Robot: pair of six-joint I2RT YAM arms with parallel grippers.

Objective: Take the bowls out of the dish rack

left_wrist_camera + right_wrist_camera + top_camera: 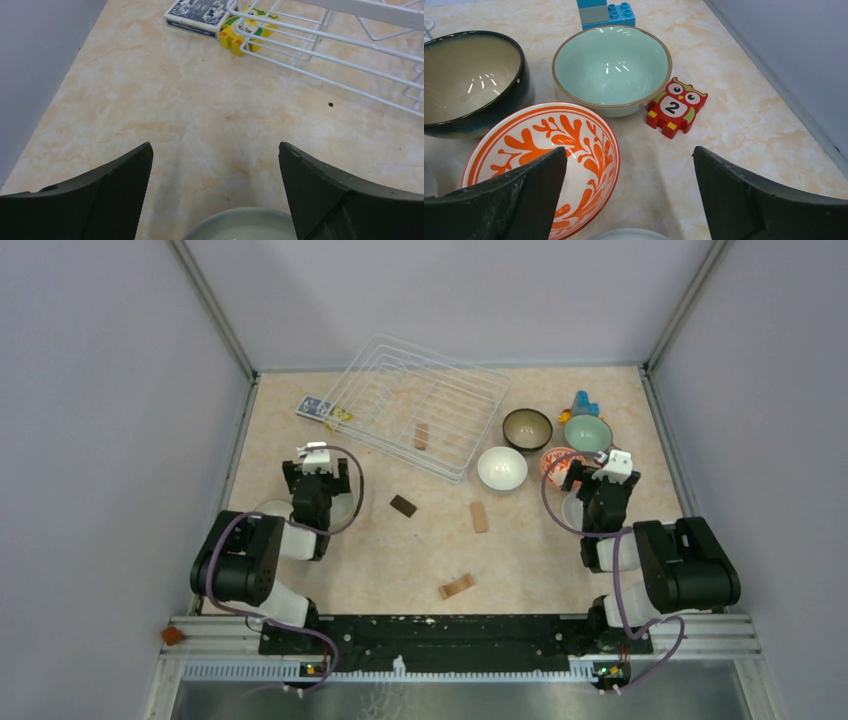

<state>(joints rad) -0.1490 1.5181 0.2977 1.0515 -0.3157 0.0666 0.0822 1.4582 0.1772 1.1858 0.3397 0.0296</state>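
Observation:
The white wire dish rack (415, 400) stands at the back left and I see no bowl in it; its near edge shows in the left wrist view (350, 47). To its right sit a white bowl (502, 469), a dark bowl (527, 428) (469, 80), a pale green bowl (587, 432) (611, 65) and an orange-patterned bowl (556, 458) (539, 145). My left gripper (318, 462) (215, 150) is open above a whitish bowl (268, 508) (240, 225). My right gripper (605, 472) (630, 152) is open beside the orange-patterned bowl, over another white rim (629, 234).
A wooden block (420, 435) lies in the rack; three more (403, 505), (479, 517), (457, 586) lie mid-table. A blue card (197, 12) and yellow toy (245, 32) sit by the rack's left corner. A red owl tile (676, 106) and blue brick (606, 12) flank the green bowl.

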